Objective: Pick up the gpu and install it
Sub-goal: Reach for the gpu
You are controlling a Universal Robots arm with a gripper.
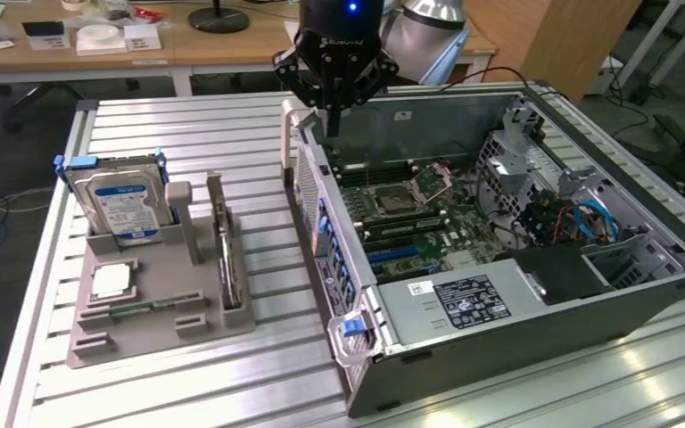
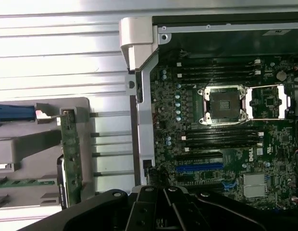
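The gpu [image 1: 227, 259] stands on edge in a slot of the grey holder [image 1: 158, 334], at the exterior view's left of the open computer case [image 1: 498, 267]. In the wrist view the gpu [image 2: 70, 154] is a thin green card with a black cooler on one face. My gripper [image 1: 331, 114] hangs above the case's far corner, well away from the gpu, shut with nothing in it. Its dark fingers [image 2: 154, 211] sit over the motherboard [image 2: 221, 144] near the blue card slot [image 2: 199, 167].
A hard drive [image 1: 122, 205] with a blue-white label stands at the holder's back. A processor chip [image 1: 111, 281] and a memory stick [image 1: 140, 308] lie in it. The case's power supply [image 1: 462, 299] and cables [image 1: 581, 223] crowd its near and right side.
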